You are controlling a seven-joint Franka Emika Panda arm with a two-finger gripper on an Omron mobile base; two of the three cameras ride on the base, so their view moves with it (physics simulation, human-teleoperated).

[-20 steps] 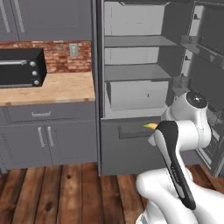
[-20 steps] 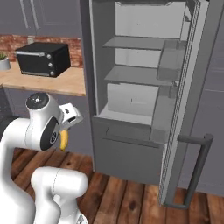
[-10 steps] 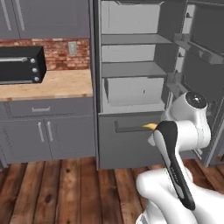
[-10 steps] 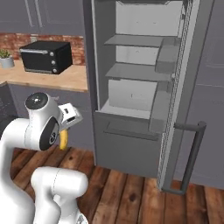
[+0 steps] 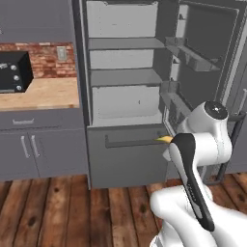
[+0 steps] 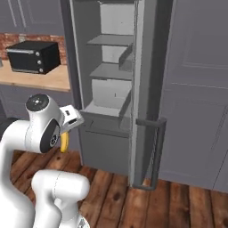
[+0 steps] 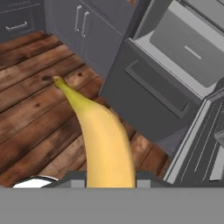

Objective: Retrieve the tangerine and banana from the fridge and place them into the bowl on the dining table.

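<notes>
My gripper [image 7: 109, 177] is shut on the yellow banana [image 7: 103, 135], which points away from the hand over the wooden floor. The banana's tip [image 5: 164, 139] pokes out beside the white arm, and in the right base view the banana [image 6: 64, 142] hangs below the hand. The dark grey fridge [image 5: 125, 101] stands open just ahead, its pale shelves bare and its drawer [image 7: 153, 87] shut. The tangerine, the bowl and the dining table are out of view.
The open fridge door [image 6: 149, 89] with its black handle [image 6: 156, 151] stands close on the right. A black oven [image 6: 35, 57] sits on the wooden counter [image 5: 38, 94] over grey cabinets [image 5: 38, 149]. Wooden floor [image 5: 72, 212] lies in front.
The base has moved, so the fridge and counter have slid left in the left base view and the door edge has also slid left in the right one. The arm holds its pose with the banana.
</notes>
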